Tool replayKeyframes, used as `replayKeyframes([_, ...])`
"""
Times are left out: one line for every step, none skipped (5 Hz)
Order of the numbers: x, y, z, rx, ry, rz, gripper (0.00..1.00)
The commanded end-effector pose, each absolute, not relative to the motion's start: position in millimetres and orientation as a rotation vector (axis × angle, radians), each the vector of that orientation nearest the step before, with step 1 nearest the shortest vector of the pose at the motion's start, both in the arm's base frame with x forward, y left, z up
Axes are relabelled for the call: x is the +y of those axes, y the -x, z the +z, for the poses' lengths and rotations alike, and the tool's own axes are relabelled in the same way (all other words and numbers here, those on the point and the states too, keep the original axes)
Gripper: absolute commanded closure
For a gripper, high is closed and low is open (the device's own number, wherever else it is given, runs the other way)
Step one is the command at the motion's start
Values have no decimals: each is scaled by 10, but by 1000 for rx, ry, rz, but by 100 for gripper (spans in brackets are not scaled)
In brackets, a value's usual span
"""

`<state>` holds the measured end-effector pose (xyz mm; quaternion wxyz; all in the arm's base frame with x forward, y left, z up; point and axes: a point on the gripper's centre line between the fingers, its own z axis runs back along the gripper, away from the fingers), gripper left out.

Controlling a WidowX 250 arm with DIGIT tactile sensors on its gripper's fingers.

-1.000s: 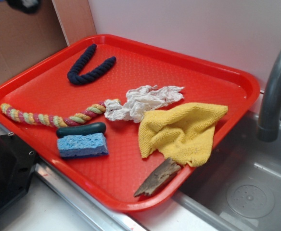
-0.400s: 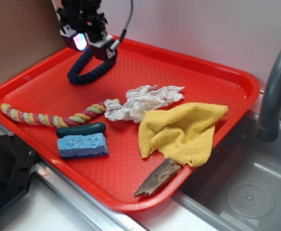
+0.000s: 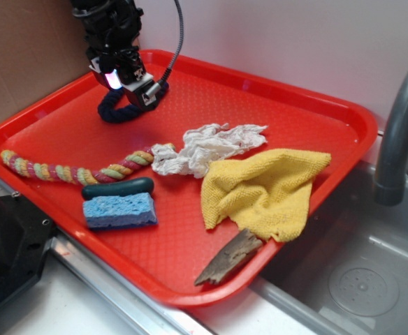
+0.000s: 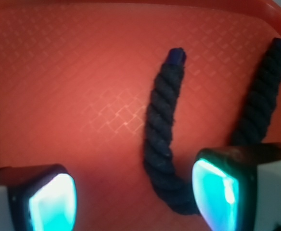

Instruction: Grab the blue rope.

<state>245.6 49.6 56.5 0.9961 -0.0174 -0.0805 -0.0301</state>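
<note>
The blue rope [image 3: 120, 112], short, thick and dark navy, lies in a V at the back left of the red tray [image 3: 316, 115]. My gripper [image 3: 128, 85] hangs right over it and hides part of it in the exterior view. In the wrist view the rope [image 4: 162, 139] runs up between my two fingers, with its bend passing behind the right fingertip [image 4: 217, 192]. The gripper [image 4: 133, 199] is open, with a wide gap and nothing held. The rope's second arm [image 4: 261, 103] lies outside the right finger.
A long pastel multicoloured rope [image 3: 71, 172] lies across the tray's left. A blue sponge [image 3: 119, 210], a dark handle [image 3: 117, 187], a white rag [image 3: 207, 148], a yellow cloth [image 3: 263, 190] and a wood piece [image 3: 230, 257] lie in front. A grey faucet [image 3: 399, 125] and sink [image 3: 361, 279] stand at right.
The arm came into view from the upper left and moved down over the blue rope. It now sits lower and closer to the rope than 0.4 s ago. The rope has not moved.
</note>
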Motion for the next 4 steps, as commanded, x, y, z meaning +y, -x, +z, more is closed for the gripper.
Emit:
replayKeyframes([490,-2510,635,-186,29,-60,0])
replayKeyframes([603,-2645,511,-176,26,-65,0])
replayKeyframes([574,-2744,276,-155,101,-78,0])
replayKeyframes([523,-2741,36,-89,57,-96,0])
